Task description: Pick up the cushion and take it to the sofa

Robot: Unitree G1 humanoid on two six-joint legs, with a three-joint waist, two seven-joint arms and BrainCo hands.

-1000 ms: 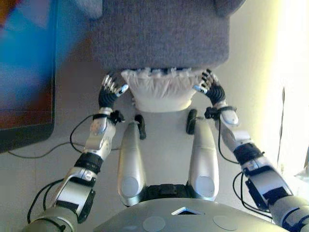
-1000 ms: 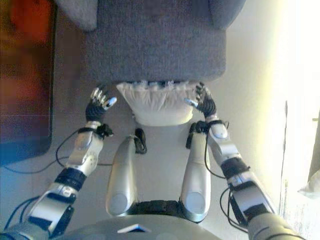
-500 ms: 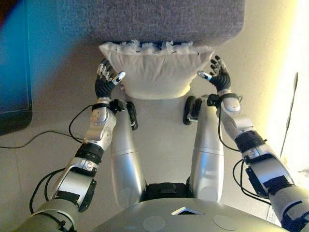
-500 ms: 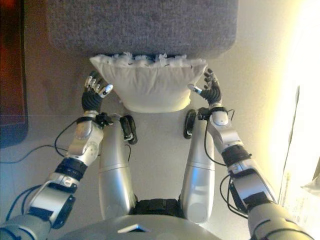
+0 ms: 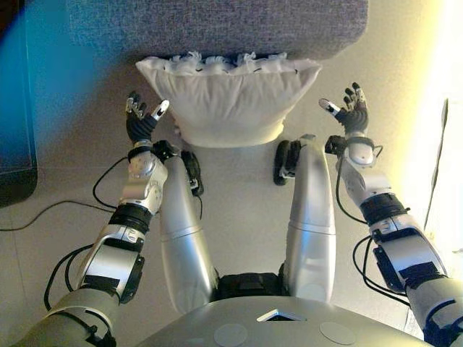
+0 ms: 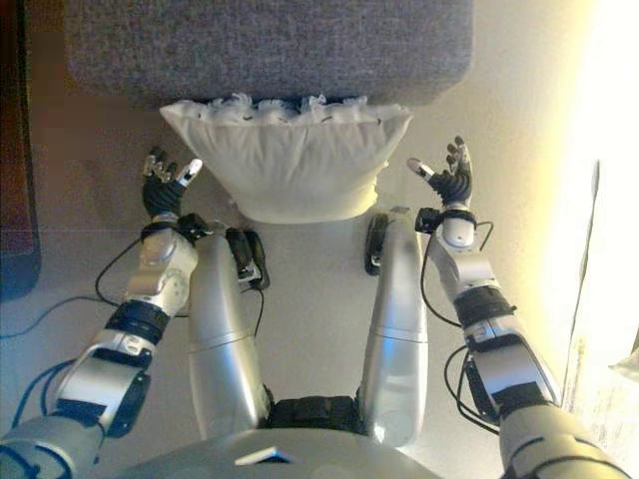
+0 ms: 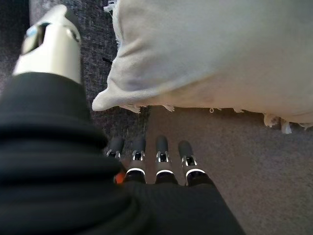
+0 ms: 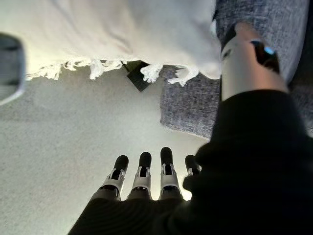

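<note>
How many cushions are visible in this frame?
1. The white fringed cushion leans against the front edge of the grey sofa, between the open left hand and right hand, neither touching it.

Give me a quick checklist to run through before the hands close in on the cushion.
1. Cushion between both hands: ok.
2. Left hand open, fingers straight: ok.
3. Right hand open, fingers straight: ok.
4. Either hand touching the cushion: not ok, both stand apart from its sides.
5. Cushion resting against the sofa front: ok.
6. Sofa seat free for the cushion: ok.
</note>
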